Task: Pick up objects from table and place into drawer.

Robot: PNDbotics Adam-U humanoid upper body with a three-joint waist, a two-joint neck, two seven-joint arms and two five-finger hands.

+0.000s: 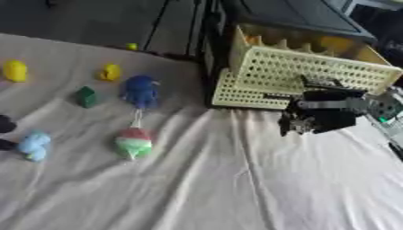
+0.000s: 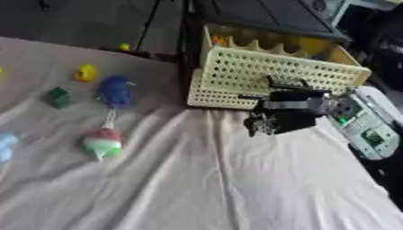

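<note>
On a white cloth, the right hand hangs beside a cream perforated drawer; whether its fingers hold anything cannot be told. Well apart to the left lie a blue toy, green block and yellow ducks.

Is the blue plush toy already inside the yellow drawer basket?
No, the blue plush toy lies on the white cloth, left of the yellow drawer basket.

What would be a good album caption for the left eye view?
Robot's right hand hovers beside a cream basket drawer; small toys wait on the white cloth.
</note>
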